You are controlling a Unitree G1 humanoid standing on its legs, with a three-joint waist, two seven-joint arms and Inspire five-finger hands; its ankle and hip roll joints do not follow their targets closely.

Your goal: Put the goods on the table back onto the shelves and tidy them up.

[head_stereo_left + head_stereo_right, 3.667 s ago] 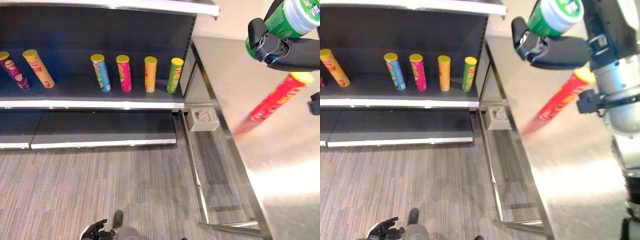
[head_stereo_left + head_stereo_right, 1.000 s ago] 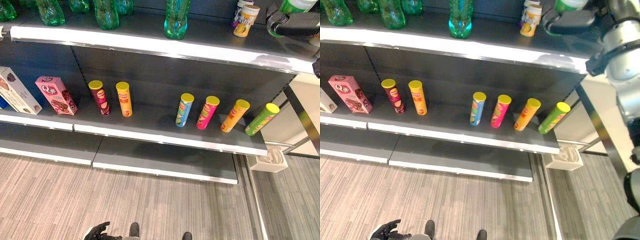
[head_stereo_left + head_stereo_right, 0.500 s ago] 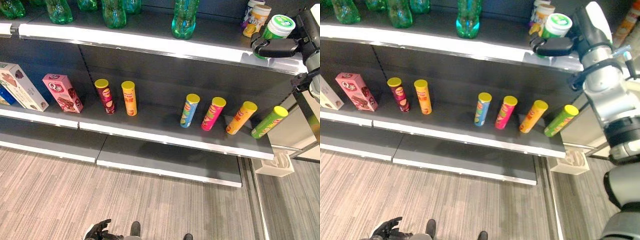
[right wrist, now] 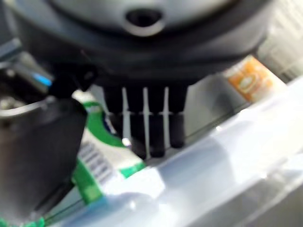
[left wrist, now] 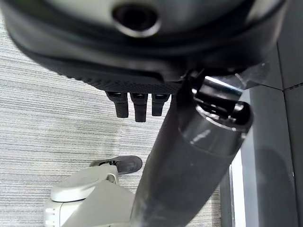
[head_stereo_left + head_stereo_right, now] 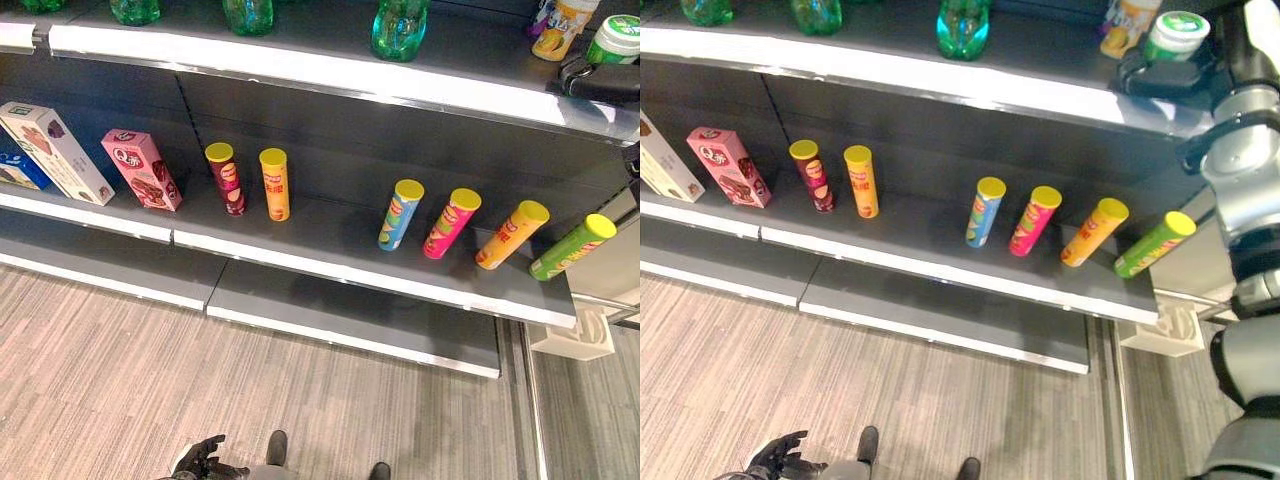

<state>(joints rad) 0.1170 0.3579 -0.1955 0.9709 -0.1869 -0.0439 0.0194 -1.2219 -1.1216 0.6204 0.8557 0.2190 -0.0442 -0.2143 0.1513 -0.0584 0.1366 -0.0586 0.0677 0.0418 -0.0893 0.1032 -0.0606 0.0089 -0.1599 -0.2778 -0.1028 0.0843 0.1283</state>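
My right hand [image 6: 1162,74] is shut on a green container with a white lid [image 6: 1176,32]. It holds the container upright over the right end of the top shelf [image 6: 330,78], beside a yellow-orange cup [image 6: 560,20]. In the right wrist view the fingers [image 4: 149,125] and thumb [image 4: 38,142] close round its green-and-white label [image 4: 102,163]. Whether the container rests on the shelf I cannot tell. My left hand [image 6: 780,456] hangs low over the floor, open and holding nothing.
Several chip cans stand on the middle shelf [image 6: 330,262]: maroon [image 6: 225,178], orange [image 6: 274,184], blue [image 6: 401,214], pink [image 6: 452,222], yellow [image 6: 512,234], green [image 6: 572,246]. A pink box [image 6: 141,169] and a white box [image 6: 55,152] stand further left. Green bottles [image 6: 399,20] line the top shelf.
The camera has swung from the steel table to the shelves. My right hand has carried the green container from above the table across to the top shelf's right end.
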